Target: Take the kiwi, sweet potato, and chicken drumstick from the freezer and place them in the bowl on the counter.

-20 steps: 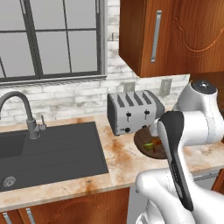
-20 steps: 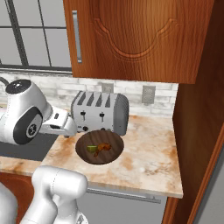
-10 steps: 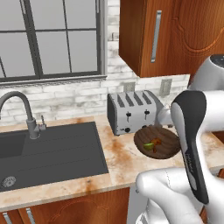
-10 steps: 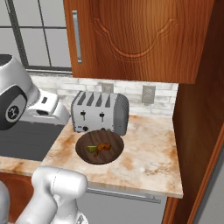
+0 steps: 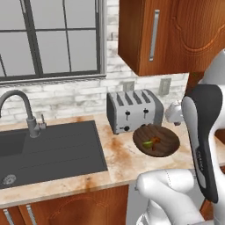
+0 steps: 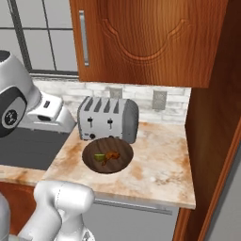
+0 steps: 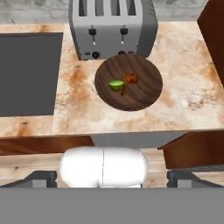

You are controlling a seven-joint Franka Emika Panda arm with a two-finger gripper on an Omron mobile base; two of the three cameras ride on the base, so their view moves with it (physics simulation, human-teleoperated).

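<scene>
The round dark wooden bowl (image 7: 131, 98) sits on the marbled counter (image 7: 183, 92) just in front of the toaster; it also shows in the base views as the bowl (image 5: 165, 145) and the bowl (image 6: 117, 164). Inside lies the small green kiwi (image 7: 116, 85), with the kiwi (image 5: 147, 143) and the kiwi (image 6: 99, 157) visible from the base cameras. An orange-brown lump (image 7: 130, 79) touches it; whether that is sweet potato or chicken drumstick I cannot tell. My gripper (image 7: 112, 178) hangs high above the counter's front edge, open, its dark fingertips (image 7: 41, 178) wide apart and holding nothing. A grey strip at the right edge (image 6: 231, 197) could be the freezer.
A silver four-slot toaster (image 5: 132, 110) stands behind the bowl. The dark sink (image 5: 48, 147) with its curved faucet (image 5: 22, 110) lies to the left. A wooden wall cabinet (image 6: 146, 37) hangs overhead, and a tall wooden panel (image 6: 212, 117) closes the counter's right end.
The arm has lifted and drawn back from over the bowl, so the whole bowl now shows. The bowl and its contents have stayed put.
</scene>
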